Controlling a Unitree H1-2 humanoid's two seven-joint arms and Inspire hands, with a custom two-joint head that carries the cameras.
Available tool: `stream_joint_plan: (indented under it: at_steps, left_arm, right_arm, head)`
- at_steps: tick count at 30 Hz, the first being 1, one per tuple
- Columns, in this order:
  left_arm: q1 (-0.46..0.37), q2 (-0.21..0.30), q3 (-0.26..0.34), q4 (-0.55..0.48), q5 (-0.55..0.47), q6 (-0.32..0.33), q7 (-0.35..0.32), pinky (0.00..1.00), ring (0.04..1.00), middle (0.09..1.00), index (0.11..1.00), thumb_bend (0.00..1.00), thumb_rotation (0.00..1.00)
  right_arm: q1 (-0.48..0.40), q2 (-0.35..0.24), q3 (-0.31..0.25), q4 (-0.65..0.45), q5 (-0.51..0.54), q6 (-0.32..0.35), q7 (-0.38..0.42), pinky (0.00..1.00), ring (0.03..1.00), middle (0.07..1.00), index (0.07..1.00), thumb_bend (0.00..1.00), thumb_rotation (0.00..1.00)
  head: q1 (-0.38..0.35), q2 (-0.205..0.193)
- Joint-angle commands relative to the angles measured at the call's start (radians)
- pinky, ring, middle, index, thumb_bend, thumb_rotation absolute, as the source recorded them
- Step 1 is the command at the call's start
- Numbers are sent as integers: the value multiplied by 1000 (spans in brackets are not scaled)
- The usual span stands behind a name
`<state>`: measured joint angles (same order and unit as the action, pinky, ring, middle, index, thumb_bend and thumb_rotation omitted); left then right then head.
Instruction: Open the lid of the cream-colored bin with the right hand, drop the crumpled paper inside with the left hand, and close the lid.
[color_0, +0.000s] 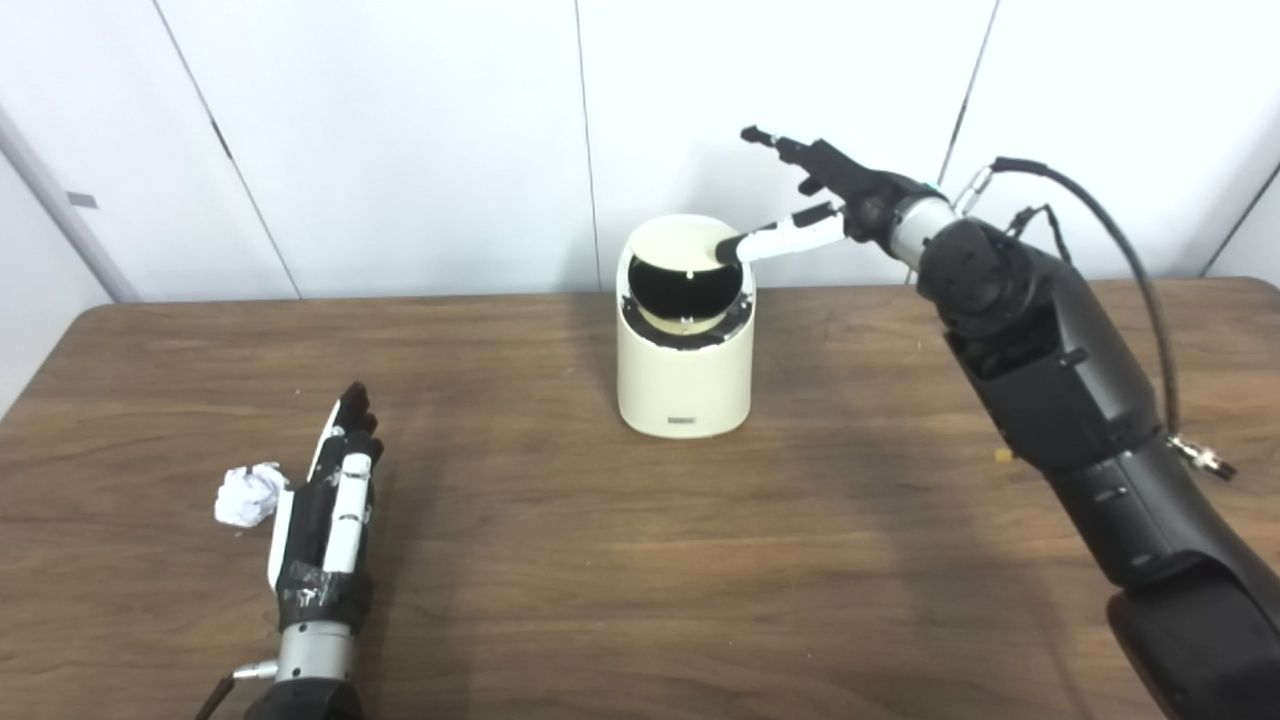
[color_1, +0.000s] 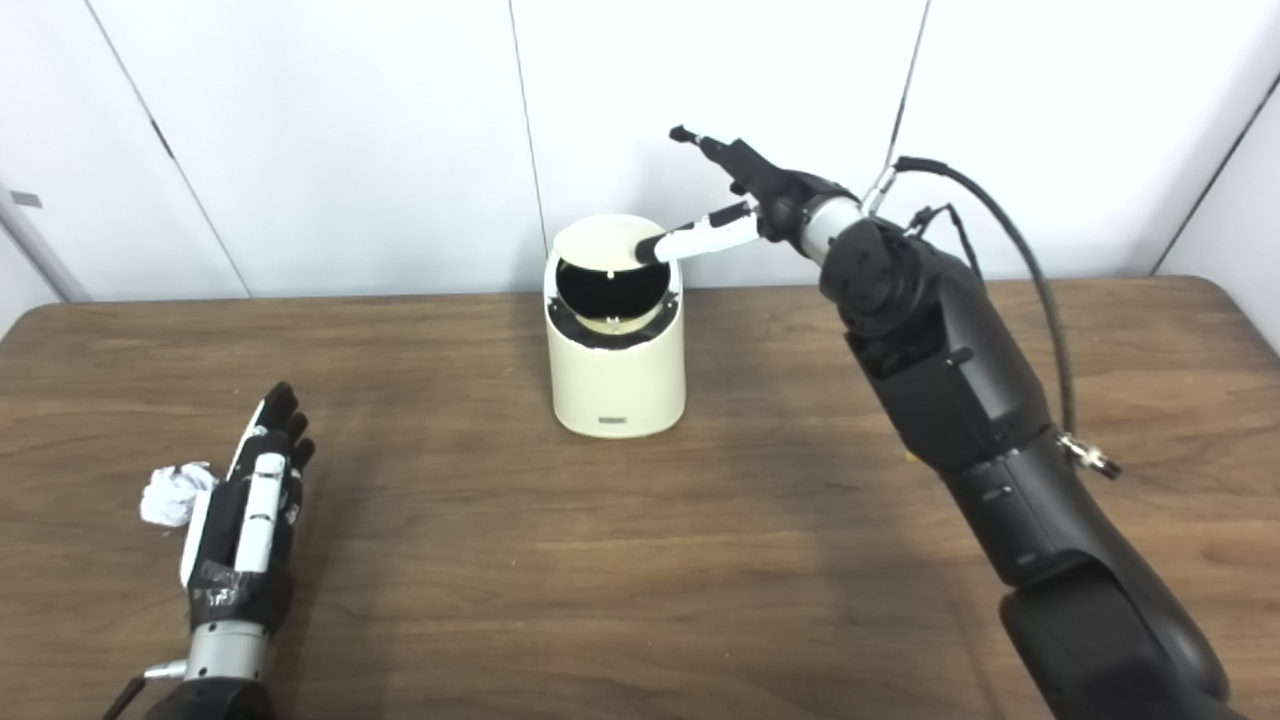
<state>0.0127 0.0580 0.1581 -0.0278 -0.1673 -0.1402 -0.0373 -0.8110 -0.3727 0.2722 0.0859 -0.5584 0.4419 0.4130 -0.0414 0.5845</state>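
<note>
Bin (color_0: 685, 370), cream-colored and cylindrical, stands upright on the table (color_0: 640, 560) at the far middle, close to the back edge. Its lid (color_0: 672, 243) is tilted up at the rear, exposing a dark round opening that faces the cameras. A small label sits low on the front wall of the bin.

Right hand (color_0: 820, 200) is raised above the table to the right of the bin. One white finger (color_0: 775, 241) reaches left and touches the upper right rim at the lid. The other fingers are spread apart, one pointing up and to the left. The hand grasps nothing; contact is by the single fingertip only.

Left hand (color_0: 325, 510) lies near the front left of the table, fingers straight and together, pointing away from the robot. It holds nothing. Whether the palm rests on the wood or hovers just above it cannot be determined.

Paper (color_0: 248, 494), a white crumpled ball, lies on the table just beside the left hand, on its left side. It is touching the hand or nearly so; the views do not settle which. Paper and bin are well apart.

Table surface: dark brown wood grain, rounded corners, with a soft shadow under the right arm. A small yellowish speck (color_0: 1003, 456) lies on the wood beside the right forearm.

Room: white wall panels (color_0: 400, 140) divided by thin dark seams stand directly behind the table. A black cable (color_0: 1120, 250) loops above the right arm.
</note>
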Motion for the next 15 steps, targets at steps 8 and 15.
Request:
stream_joint_plan:
  at_steps: [8, 15]
  left_arm:
    - [26, -23, -12, 70, -22, -21, -13, 1000, 999, 996, 984, 406, 747]
    - [25, -18, -9, 71, -28, -16, -15, 1000, 1000, 997, 984, 396, 773]
  right_arm:
    - [3, -54, -48, -80, -7, 7, -24, 800, 913, 946, 933, 839, 552]
    - [53, -53, -87, -77, 39, 1, -30, 765, 902, 946, 933, 818, 544]
  head:
    - [-5, -1]
    - [-7, 2]
